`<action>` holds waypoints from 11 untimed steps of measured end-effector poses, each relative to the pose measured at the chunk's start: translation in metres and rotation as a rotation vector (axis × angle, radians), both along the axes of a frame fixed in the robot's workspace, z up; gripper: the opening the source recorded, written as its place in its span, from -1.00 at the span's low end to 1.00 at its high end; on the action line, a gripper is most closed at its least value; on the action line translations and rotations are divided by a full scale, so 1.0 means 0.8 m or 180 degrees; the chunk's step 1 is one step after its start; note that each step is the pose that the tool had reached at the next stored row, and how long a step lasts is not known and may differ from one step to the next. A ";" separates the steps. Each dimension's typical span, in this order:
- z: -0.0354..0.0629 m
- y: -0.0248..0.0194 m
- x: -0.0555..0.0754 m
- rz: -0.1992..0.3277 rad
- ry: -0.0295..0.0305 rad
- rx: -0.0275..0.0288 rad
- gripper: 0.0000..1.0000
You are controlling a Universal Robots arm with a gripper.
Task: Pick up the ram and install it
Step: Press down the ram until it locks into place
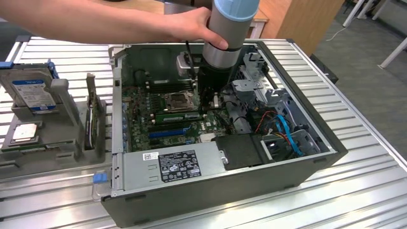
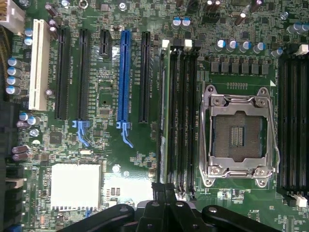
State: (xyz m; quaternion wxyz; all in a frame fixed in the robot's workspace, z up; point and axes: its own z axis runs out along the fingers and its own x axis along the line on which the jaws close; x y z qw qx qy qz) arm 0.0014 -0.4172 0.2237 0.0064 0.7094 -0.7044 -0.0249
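Wrist view: ram [image 2: 165, 121] slotted beyond shut gripper [image 2: 166, 191].

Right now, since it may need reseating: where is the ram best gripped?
The ram: pinch its flat faces at the top edge, coming from straight above. It stands on edge among the black memory slots, which sit close alongside.

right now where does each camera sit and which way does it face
exterior view: off the arm, above and to one side, looking down into the open pc case on a slatted metal table; the arm reaches down into the case, and a person's hand rests on it.
wrist view: on the wrist, looking straight down at the motherboard; the shut gripper shows above a ram standing in a memory slot.
shared: the empty cpu socket, blue slot and that ram.
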 end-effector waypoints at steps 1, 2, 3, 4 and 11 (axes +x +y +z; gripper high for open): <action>0.002 -0.0020 -0.001 0.0000 0.0004 -0.0014 -0.80; 0.005 -0.0048 -0.002 0.0000 0.0011 -0.0034 -0.80; 0.008 -0.0072 -0.002 0.0000 0.0016 -0.0051 -0.80; 0.010 -0.0090 -0.003 0.0000 0.0020 -0.0063 -0.80; 0.016 -0.0102 -0.003 0.0000 0.0031 -0.0098 -0.80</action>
